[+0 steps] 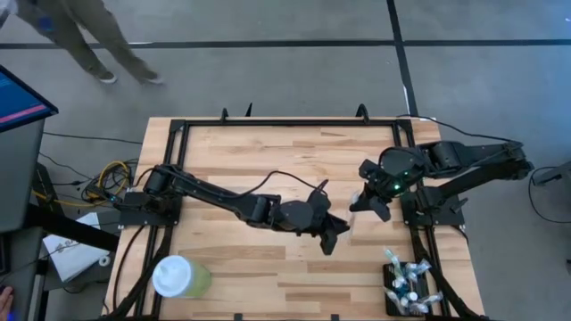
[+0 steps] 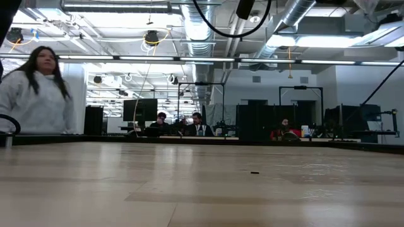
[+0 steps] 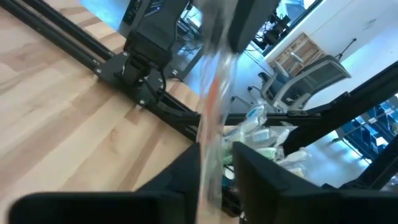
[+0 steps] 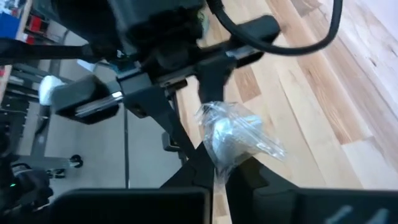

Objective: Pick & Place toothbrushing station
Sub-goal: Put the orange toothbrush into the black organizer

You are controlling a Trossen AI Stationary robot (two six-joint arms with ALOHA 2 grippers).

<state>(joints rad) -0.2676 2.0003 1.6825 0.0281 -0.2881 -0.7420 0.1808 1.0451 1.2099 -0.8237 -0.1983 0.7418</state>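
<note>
Reaching inward, right end effector pinching one clear wrapped item (image 4: 233, 134), seemingly toothbrush.

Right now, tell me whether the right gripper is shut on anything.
Shut. The right gripper pinches a clear plastic-wrapped item between its fingertips, above the table.

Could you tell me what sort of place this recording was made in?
Probably an open lab or workshop: bare ceiling ducts, people at desks with monitors behind the wooden table, and a concrete floor around it.
</note>
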